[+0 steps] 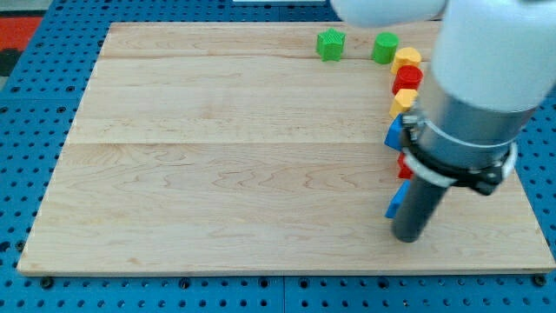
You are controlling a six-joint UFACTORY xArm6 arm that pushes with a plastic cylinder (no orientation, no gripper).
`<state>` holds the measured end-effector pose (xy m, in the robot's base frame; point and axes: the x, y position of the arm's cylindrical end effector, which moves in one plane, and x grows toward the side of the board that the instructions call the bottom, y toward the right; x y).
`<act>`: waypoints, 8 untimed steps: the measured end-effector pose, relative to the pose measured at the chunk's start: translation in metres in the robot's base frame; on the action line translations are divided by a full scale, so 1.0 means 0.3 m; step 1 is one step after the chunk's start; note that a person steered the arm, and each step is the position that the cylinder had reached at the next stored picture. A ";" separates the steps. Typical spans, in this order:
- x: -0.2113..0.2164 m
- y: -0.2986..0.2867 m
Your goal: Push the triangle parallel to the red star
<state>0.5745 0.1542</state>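
Note:
My tip [407, 237] rests on the wooden board [217, 174] near the view's lower right. A small blue block [397, 201], its shape unclear, touches the rod's left side just above the tip. A column of blocks runs up from it: a red block [404, 163] mostly hidden by the arm, a blue block [394, 133] that looks triangular, a yellow block [403, 102], a red block [407, 78] and a yellow block [406, 59]. I cannot tell which red block is the star.
A green star-shaped block [330, 43] and a green round block [386, 48] sit near the board's top edge. The large arm body [473, 96] hides the board's right side. A blue pegboard surface [26, 156] surrounds the board.

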 end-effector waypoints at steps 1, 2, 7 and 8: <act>-0.057 -0.013; -0.112 -0.149; -0.247 -0.163; -0.172 -0.048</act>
<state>0.5227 0.1398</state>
